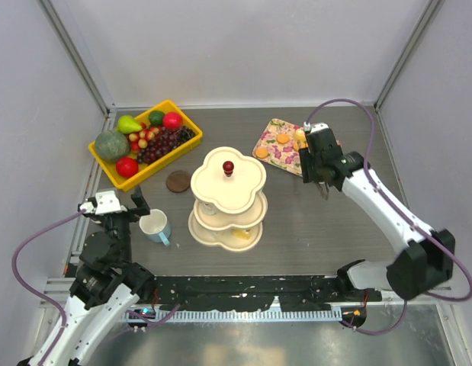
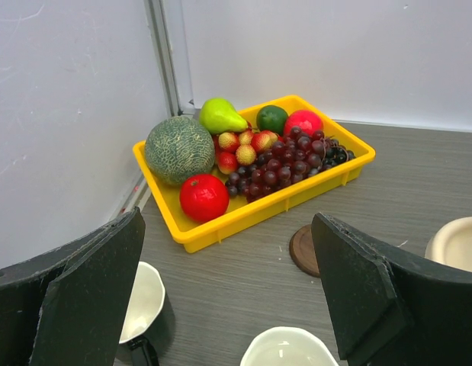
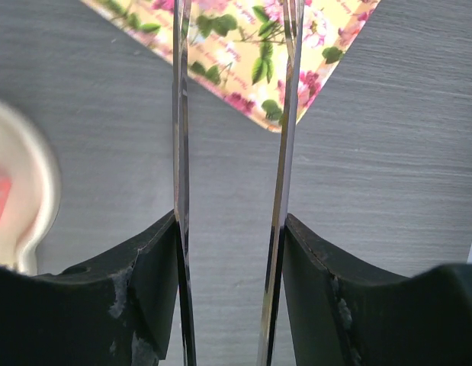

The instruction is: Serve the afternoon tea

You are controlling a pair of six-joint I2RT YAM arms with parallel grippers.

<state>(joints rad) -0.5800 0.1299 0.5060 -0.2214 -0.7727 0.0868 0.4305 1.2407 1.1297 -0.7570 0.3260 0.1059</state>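
The cream three-tier stand (image 1: pixel 228 191) with its red knob (image 1: pixel 229 166) is at the table's middle; a yellowish pastry (image 1: pixel 239 236) lies on its bottom tier. Round orange biscuits (image 1: pixel 261 152) lie on the floral tray (image 1: pixel 275 145). The pale blue mug (image 1: pixel 155 226) stands left of the stand. My left gripper (image 1: pixel 117 206) hovers open just left of it, nothing between the fingers. In the left wrist view the dark mug (image 2: pixel 140 305) is by the left finger and the pale mug's rim (image 2: pixel 289 347) shows below. My right gripper (image 1: pixel 319 164), at the tray's right edge, is shut on metal tongs (image 3: pixel 180 114), whose blades stand apart.
A yellow bin of fruit (image 1: pixel 144 141) sits at the back left, with a round brown coaster (image 1: pixel 178 181) between it and the stand. The enclosure's walls and metal posts close in the back and both sides. The stand's rim (image 3: pixel 22 198) shows left of the tongs.
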